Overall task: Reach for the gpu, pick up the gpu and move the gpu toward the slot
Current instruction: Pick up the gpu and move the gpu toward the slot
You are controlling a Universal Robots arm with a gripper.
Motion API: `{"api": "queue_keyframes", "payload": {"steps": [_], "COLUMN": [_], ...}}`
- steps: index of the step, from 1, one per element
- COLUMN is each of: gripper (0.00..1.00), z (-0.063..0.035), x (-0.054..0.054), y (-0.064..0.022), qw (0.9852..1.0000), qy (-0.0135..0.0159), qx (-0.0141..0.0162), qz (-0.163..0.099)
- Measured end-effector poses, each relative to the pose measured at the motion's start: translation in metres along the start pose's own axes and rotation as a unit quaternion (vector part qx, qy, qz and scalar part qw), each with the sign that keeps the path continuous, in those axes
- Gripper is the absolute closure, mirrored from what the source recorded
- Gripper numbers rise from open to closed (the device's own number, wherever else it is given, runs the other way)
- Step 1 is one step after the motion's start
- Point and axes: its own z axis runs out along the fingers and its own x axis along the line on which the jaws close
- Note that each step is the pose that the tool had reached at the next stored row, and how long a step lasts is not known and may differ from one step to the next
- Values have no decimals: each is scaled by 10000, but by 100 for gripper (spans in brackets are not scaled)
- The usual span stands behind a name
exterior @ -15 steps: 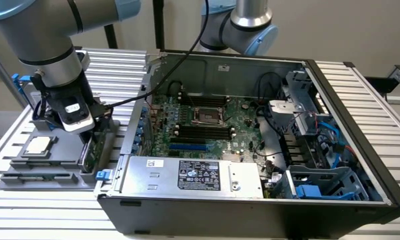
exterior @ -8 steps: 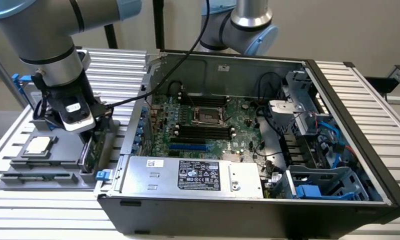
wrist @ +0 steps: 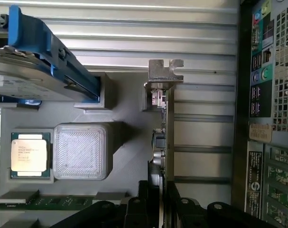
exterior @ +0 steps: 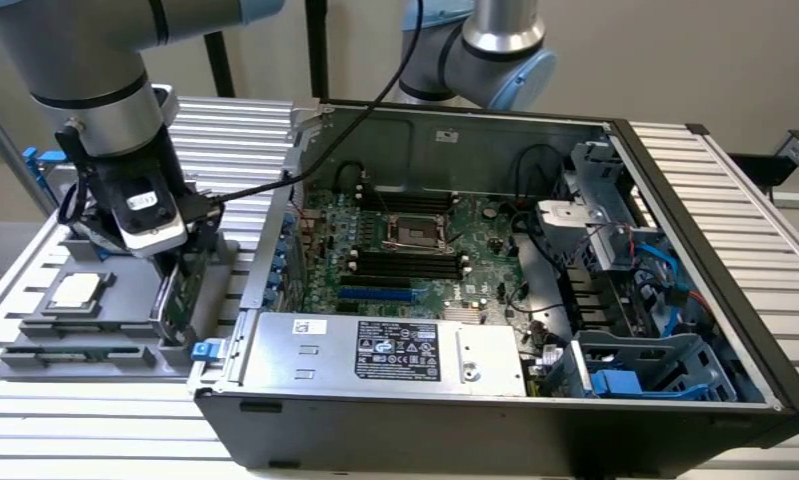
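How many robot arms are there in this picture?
2. One arm stands at the exterior view's left, its claw down at the gpu on the grey tray; the other arm rises behind the open computer case. More may be out of frame.

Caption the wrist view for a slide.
Gripper over the edge-on gpu standing in its grey holder, CPU chip and blue-railed hard drive alongside.

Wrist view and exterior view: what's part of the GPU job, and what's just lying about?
Job: gpu, claw at it, motherboard.
Lying about: CPU chip, hard drive with blue rails, memory stick.
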Motion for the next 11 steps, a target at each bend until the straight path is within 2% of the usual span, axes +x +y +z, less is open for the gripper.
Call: {"api": "queue_keyframes", "payload": {"steps": [4,6,11], "gripper": [73,73,73], "z": [-145,-235,-464], "x": [-16,-30,-84], "y": [3,5,10], "qw": [10000,10000,10000], "qy": [54,71,93], "qx": [-1,-1,-2], "qz": [1,2,2]}}
